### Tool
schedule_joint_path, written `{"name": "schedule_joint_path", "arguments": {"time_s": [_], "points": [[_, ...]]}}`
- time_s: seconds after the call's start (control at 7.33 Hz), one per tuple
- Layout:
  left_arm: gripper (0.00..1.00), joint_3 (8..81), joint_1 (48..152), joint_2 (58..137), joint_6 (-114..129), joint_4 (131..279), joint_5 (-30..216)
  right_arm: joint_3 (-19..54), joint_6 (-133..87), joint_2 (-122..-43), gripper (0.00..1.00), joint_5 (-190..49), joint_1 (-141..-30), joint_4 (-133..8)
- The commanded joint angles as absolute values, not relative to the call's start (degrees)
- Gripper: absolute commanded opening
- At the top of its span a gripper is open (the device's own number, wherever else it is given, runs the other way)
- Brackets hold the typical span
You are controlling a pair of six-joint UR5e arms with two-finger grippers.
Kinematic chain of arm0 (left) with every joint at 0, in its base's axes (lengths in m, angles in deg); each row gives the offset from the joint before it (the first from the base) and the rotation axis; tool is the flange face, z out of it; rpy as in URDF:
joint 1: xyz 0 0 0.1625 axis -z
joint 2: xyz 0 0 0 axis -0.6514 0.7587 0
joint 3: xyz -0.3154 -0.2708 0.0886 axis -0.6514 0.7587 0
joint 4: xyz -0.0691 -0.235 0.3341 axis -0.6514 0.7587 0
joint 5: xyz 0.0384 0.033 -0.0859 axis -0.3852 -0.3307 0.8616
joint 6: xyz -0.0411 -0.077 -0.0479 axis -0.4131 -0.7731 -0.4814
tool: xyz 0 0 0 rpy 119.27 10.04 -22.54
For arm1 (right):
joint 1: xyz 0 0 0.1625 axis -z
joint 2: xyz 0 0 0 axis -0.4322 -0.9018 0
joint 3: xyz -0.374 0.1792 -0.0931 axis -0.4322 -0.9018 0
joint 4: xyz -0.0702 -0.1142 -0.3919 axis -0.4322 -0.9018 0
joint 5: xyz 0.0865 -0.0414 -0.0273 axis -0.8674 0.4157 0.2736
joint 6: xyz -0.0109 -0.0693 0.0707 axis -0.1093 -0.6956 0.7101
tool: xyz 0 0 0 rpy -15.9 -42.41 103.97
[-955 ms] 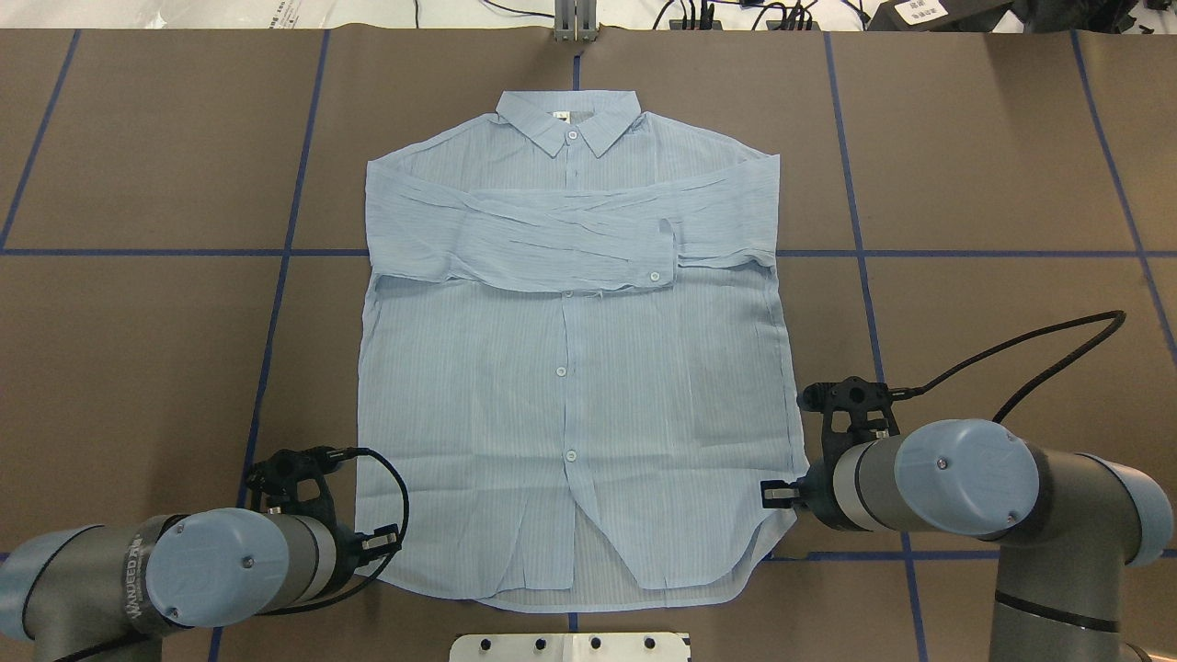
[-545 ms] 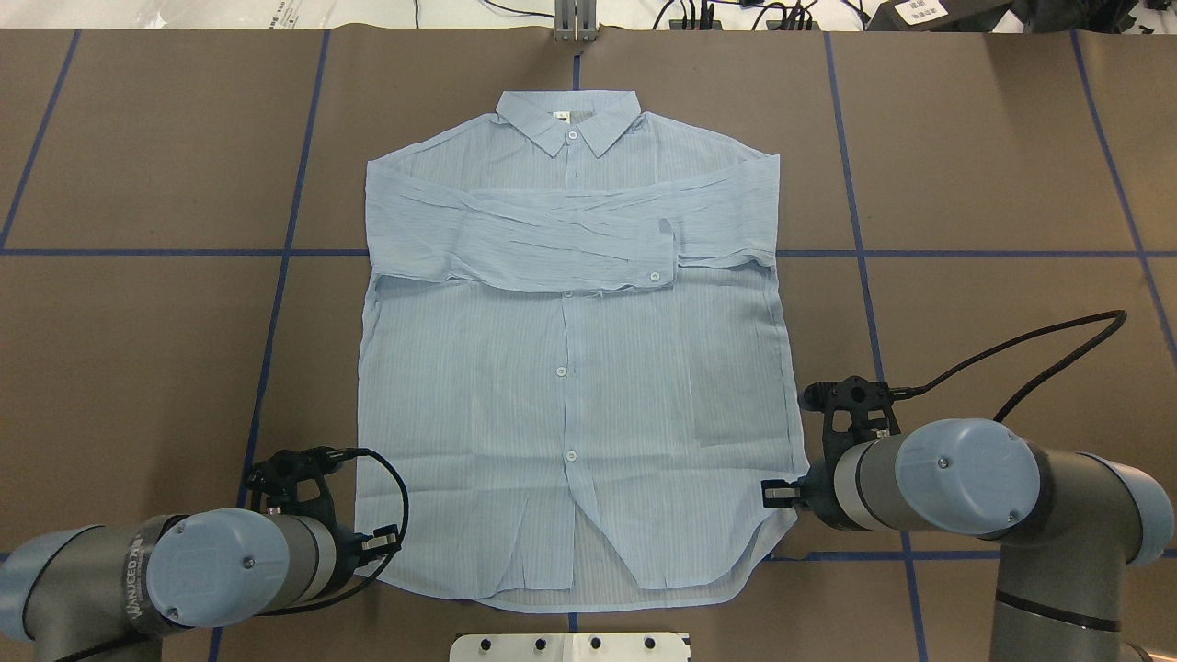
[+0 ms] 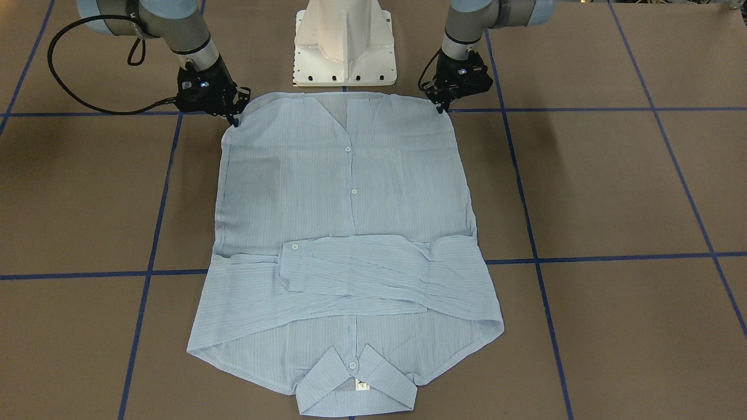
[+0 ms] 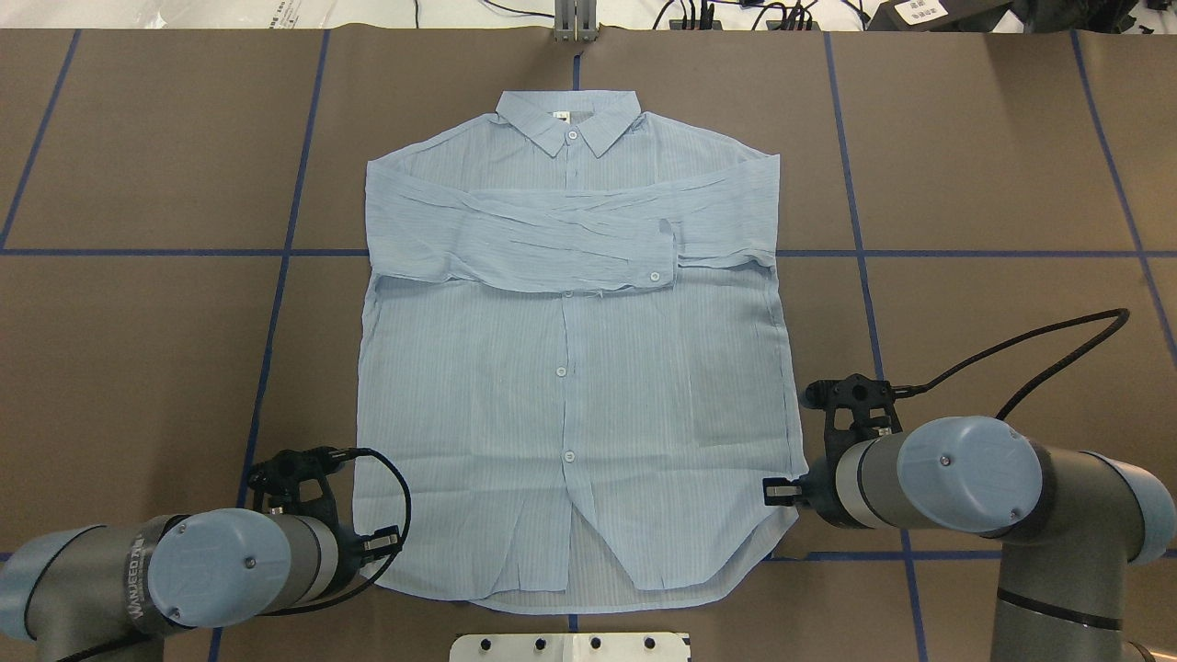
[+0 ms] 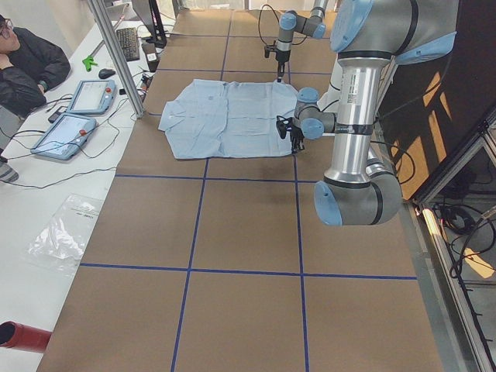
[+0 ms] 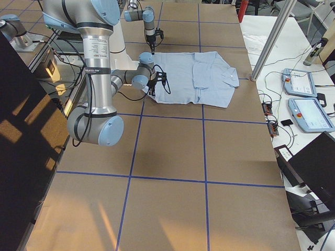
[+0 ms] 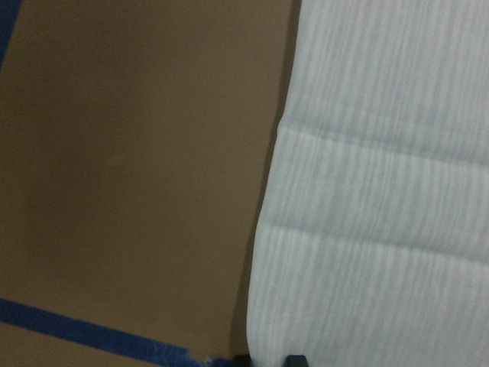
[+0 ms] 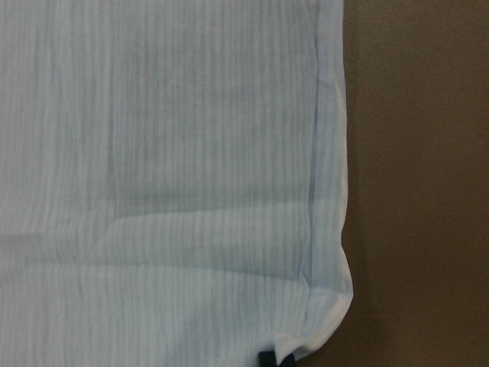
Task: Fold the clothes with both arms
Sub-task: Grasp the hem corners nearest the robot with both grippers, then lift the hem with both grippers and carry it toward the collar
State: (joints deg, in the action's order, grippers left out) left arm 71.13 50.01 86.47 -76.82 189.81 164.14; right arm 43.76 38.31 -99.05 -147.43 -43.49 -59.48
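Barely anything has shifted: in the front view your left gripper (image 3: 442, 107) and right gripper (image 3: 234, 119) seem to touch the shirt (image 3: 344, 192) at its hem corners. Overhead, it lies flat on the table (image 4: 965, 165), sleeves crossed. Wrist views can't tell you the jaws' state; confirm both pinches, then lift together.

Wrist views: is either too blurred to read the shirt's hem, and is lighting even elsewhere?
Left wrist view: soft and dim, the shirt with smeared stripes. Right wrist view: sharper, stripes and hem seam readable. Overhead and front-facing views: crisp, evenly lit, only faint shadows on the table. Side views: warm sun patches along the robot-side edge.
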Motion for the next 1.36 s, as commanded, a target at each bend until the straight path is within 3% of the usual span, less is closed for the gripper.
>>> {"name": "schedule_joint_path", "arguments": {"time_s": [0.0,0.55,1.23], "points": [[0.0,72.71,50.4,86.32,-76.38,189.81,164.3,44.93,38.22,-99.05,0.0,-149.26,-45.19,-59.47],[0.0,76.51,57.68,86.23,-67.44,188.14,166.49,46.61,37.52,-98.09,0.0,-160.51,-56.35,-59.56],[0.0,76.15,59.37,85.96,-63.89,188.22,166.76,46.61,37.34,-98.17,0.0,-164.46,-60.48,-59.65]]}}
